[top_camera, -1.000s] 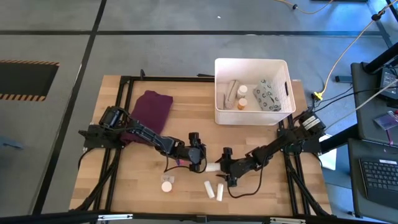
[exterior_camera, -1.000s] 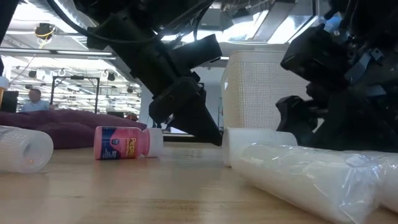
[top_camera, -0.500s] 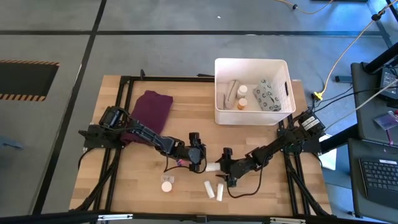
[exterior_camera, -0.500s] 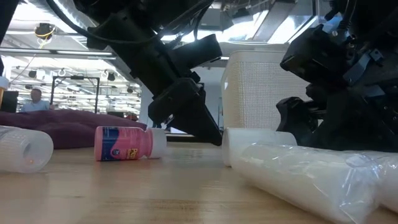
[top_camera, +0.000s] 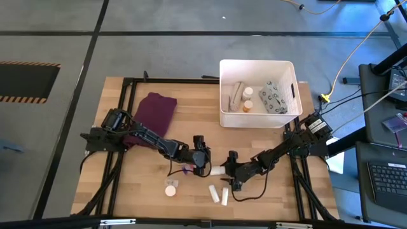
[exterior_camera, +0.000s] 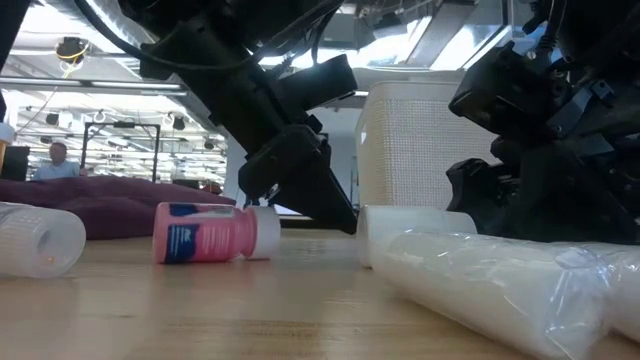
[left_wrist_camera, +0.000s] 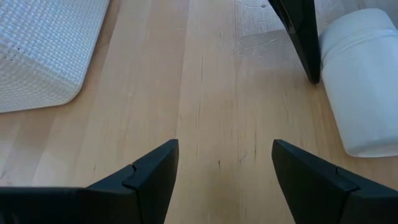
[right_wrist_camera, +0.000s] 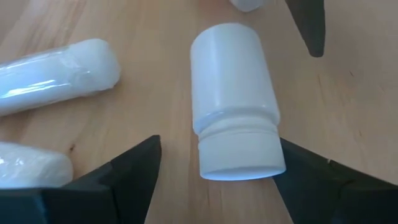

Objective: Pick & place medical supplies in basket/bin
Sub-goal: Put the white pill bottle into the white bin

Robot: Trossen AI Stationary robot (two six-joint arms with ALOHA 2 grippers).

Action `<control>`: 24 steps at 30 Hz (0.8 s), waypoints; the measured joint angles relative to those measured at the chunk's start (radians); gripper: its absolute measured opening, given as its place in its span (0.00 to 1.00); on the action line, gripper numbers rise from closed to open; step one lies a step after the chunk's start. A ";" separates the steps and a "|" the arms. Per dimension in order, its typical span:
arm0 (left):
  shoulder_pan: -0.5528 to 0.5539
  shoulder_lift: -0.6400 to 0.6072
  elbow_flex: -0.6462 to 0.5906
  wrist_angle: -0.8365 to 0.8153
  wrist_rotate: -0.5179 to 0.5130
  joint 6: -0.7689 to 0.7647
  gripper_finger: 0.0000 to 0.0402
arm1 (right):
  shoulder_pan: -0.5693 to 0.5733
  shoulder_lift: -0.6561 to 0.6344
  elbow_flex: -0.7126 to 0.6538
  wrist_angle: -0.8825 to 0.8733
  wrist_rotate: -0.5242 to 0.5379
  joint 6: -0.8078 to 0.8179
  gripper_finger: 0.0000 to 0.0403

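White tub holds bottles and a patterned pouch.

The pale, matt wooden tabletop shows fine grain. The smooth white plastic pill bottle looks satiny. The glossy clear-wrapped white tubes crinkle at 6 o'clock from it. The white plastic tub carries a woven texture; the purple cloth looks soft.

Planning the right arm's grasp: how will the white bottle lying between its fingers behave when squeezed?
The white bottle lies on its side on the wooden table, so it may roll. Its smooth plastic looks slippery, probably stiff. The right end effector straddles it, open.
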 joint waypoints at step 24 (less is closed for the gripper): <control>0.000 -0.017 0.000 -0.062 0.001 0.011 0.62 | -0.001 -0.060 -0.004 -0.079 -0.010 -0.026 0.40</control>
